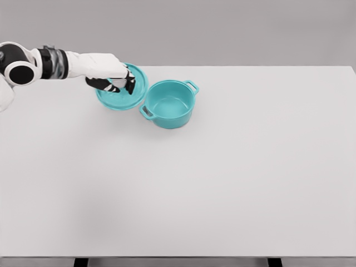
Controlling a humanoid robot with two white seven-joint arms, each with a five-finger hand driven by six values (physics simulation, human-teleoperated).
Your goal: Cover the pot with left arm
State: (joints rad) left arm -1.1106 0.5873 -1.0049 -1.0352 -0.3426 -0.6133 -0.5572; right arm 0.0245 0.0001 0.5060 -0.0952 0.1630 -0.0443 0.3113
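We found the left hand (114,80) over the lid (122,88), fingers curled down onto its middle, apparently gripping the knob, though the knob itself was hidden. The lid was held above the table (222,189) near the far edge, left of centre. The pot (169,104) stood open just beside it, to the hand's right, rims nearly touching. The right arm was out of view

I have a single view — the head camera, set high and tilted steeply down over the white table (233,189). It faces forward across the tabletop to the far edge and grey backdrop. The table nearly fills the frame — the near edge runs along the bottom.
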